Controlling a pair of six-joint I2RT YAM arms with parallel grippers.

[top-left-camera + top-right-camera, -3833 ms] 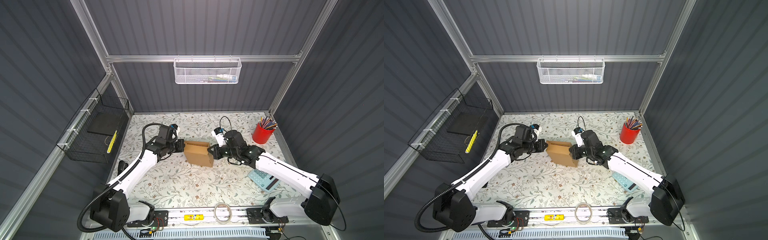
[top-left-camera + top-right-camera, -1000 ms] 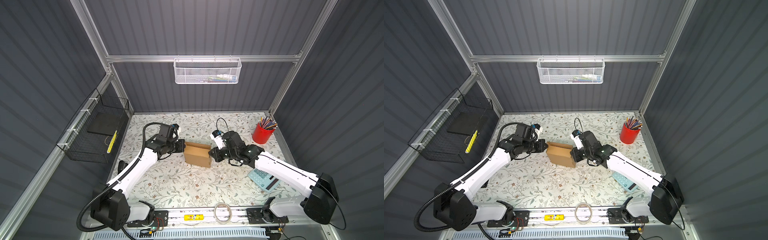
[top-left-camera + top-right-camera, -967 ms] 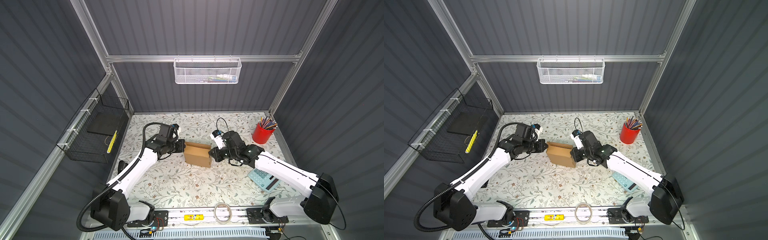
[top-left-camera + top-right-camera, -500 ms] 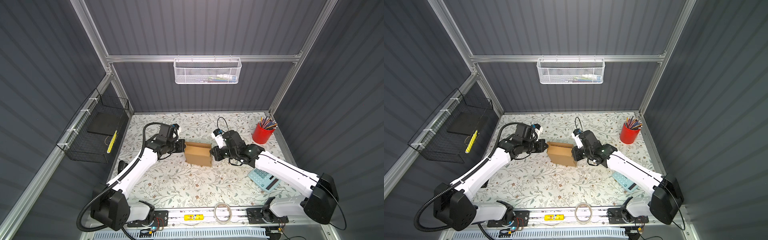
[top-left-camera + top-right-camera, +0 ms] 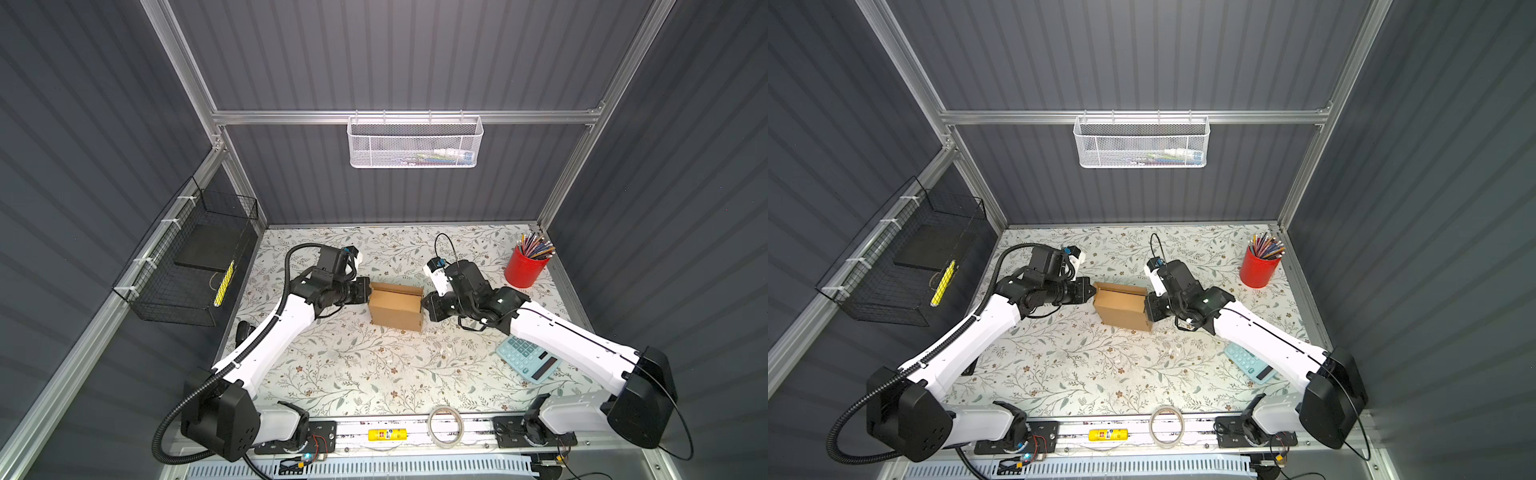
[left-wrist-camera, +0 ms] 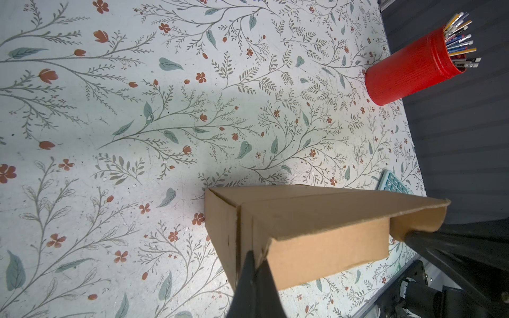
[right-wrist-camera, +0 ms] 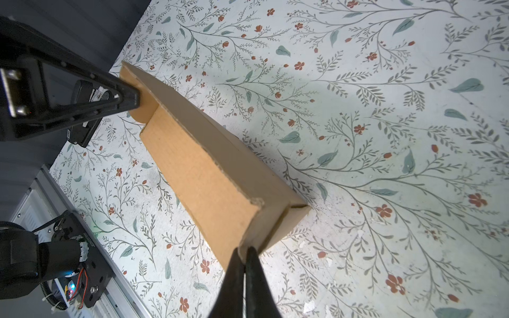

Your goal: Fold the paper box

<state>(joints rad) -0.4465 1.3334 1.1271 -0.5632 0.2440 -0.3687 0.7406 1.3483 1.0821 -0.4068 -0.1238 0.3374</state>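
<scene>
Box (image 5: pixel 395 309) sat between both grippers, walls up, lid lowered. Left gripper (image 6: pixel 256 261) clenched on near corner edge, right gripper (image 7: pixel 244 252) clenched on opposite corner. Judged nearly done: lid flaps looked untucked.

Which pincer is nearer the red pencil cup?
Right. The right pincer grips the paper box at the end facing the red pencil cup; the left pincer grips the opposite end.

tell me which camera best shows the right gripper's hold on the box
Right wrist view: the right gripper pinches the paper box corner close up. Both top views show it small at the box's end; the left wrist view shows only one dark finger.
</scene>
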